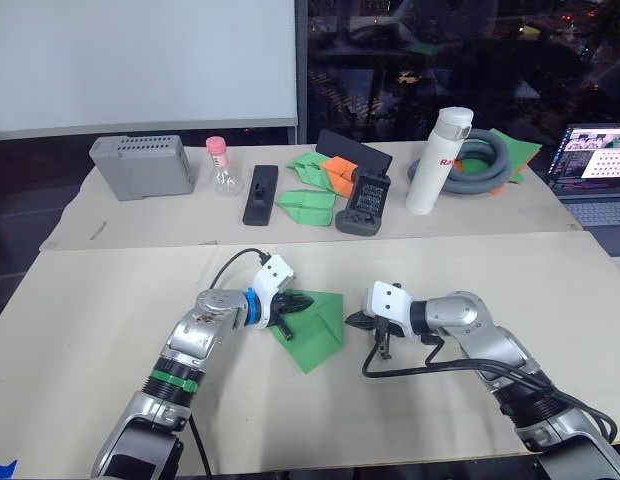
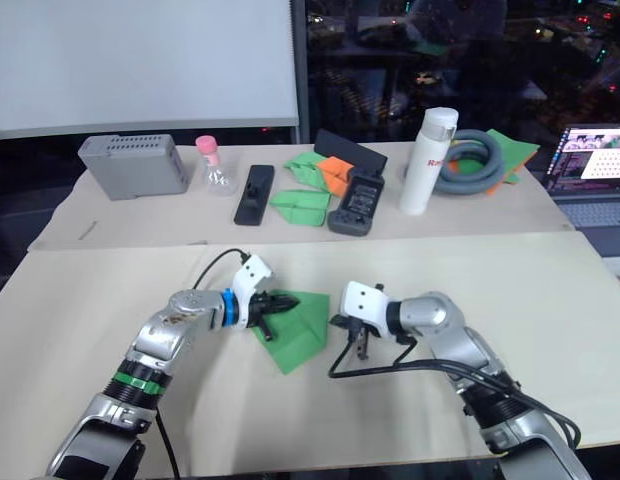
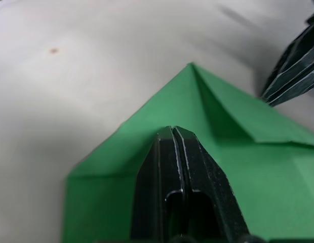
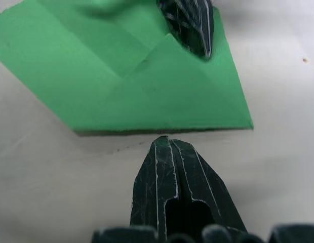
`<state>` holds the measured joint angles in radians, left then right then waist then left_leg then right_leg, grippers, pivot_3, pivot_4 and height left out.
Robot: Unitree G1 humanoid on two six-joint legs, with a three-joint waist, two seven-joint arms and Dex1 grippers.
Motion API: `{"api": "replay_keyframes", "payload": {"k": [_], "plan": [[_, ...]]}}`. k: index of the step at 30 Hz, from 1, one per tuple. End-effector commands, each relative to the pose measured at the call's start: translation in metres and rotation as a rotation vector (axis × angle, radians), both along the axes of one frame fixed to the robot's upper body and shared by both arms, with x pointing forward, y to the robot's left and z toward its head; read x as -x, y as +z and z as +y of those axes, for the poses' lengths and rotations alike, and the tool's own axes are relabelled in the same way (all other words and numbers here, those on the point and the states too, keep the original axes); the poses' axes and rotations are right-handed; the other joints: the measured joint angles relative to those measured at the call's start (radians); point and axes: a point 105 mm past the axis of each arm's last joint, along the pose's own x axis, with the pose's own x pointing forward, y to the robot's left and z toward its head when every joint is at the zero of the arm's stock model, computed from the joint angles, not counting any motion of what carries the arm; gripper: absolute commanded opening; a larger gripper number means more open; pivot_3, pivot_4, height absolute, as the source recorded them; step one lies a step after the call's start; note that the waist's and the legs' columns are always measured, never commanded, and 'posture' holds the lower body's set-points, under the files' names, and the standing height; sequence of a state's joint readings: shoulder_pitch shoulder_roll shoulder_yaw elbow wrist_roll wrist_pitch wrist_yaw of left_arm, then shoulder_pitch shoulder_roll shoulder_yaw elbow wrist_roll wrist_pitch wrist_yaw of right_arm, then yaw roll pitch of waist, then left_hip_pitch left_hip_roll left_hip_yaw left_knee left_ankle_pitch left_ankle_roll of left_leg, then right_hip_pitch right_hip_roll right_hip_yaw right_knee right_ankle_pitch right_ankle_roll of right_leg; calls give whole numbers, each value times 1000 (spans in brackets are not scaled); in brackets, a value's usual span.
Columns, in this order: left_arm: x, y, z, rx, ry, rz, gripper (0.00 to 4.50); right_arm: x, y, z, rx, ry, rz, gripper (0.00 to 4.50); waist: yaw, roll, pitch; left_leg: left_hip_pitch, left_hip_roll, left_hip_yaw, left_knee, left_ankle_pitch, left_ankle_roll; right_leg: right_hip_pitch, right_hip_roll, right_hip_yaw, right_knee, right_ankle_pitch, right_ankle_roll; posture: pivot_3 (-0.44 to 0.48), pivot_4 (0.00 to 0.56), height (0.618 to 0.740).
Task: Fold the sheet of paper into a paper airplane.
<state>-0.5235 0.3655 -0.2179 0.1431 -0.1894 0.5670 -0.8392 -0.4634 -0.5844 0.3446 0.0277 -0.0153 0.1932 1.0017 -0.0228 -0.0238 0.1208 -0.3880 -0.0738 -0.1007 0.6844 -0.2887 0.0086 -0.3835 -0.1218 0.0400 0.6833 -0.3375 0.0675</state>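
The green paper [image 1: 315, 328] lies flat on the near surface [image 1: 110, 330] between the two arms, partly folded: corner flaps meet along a centre crease and form a point. The left claw [image 1: 300, 301] has its fingers pressed together, tip resting on the paper near the middle crease, pinning rather than gripping it. The right claw [image 1: 356, 320] is likewise closed on nothing and sits on the bare surface just beside the paper's right edge, not touching it. The step in hand looks like flattening or setting a fold; to do it well, the left claw should hold its pressure on the crease so the paper cannot slide, while the right claw slips its tip under the free edge, lifts it over to meet the centre line, then strokes along the fold to sharpen it. Too much sideways drag would skew the layers. Counting: one green paper in work, two claws, and on the far surface one grey box [image 1: 140, 165], one small flask [image 1: 223, 170], one white bottle [image 1: 434, 160], one coiled hose [image 1: 480, 160], and a small heap of folded green and orange papers [image 1: 320, 180].
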Motion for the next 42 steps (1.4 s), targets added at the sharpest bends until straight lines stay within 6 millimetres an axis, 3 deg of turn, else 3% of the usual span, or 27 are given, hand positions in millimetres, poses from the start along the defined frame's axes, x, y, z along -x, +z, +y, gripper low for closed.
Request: {"api": "replay_keyframes", "payload": {"k": [1, 12, 20, 29, 32, 39, 42], "plan": [[2, 1, -3, -7, -10, -13, 0, 0, 2, 3, -56, 5, 35, 36, -1, 0, 0, 0, 0, 0, 0, 0, 0, 0, 0, 0, 0, 0, 0, 0, 150, 740], [5, -2, -2, -7, -7, -5, 0, 1, 40, 16, -386, -27, 151, 36, -1, 0, 0, -1, 0, 0, 0, 0, 0, -1, 0, 0, 2, 0, 0, 0, 150, 740], [-3, 1, 7, -20, 27, -18, 0, -2, 35, 23, -410, -43, 180, 36, -2, 0, 0, -1, 0, 0, 0, 0, 0, -1, 0, 0, 3, 0, 0, 0, 150, 740], [2, 0, 0, -2, 15, -15, 0, -9, 32, 34, -437, -60, 189, 36, -5, 0, 0, -1, 0, 0, 1, 0, 0, -2, 0, 0, 3, 0, 0, 0, 150, 740], [3, 2, 9, 3, 24, -4, 0, -13, 33, 37, -439, -57, 188, 36, -10, 0, 0, -1, 0, 0, 1, 0, 0, -2, 0, 0, 3, 0, 0, 0, 150, 740], [-2, 9, 54, -77, 75, -18, 0, -16, 31, 41, -420, -36, 195, 36, -24, 0, 0, -1, 0, 0, 0, 0, 0, -4, 0, 0, 11, 0, 0, 0, 150, 740], [-2, 12, 53, -68, 78, -36, 0, -17, 29, 43, -418, -35, 194, 36, -22, 0, 0, -1, 0, 0, 0, 0, 0, -4, -1, 0, 11, 0, 0, 0, 150, 740]]}}
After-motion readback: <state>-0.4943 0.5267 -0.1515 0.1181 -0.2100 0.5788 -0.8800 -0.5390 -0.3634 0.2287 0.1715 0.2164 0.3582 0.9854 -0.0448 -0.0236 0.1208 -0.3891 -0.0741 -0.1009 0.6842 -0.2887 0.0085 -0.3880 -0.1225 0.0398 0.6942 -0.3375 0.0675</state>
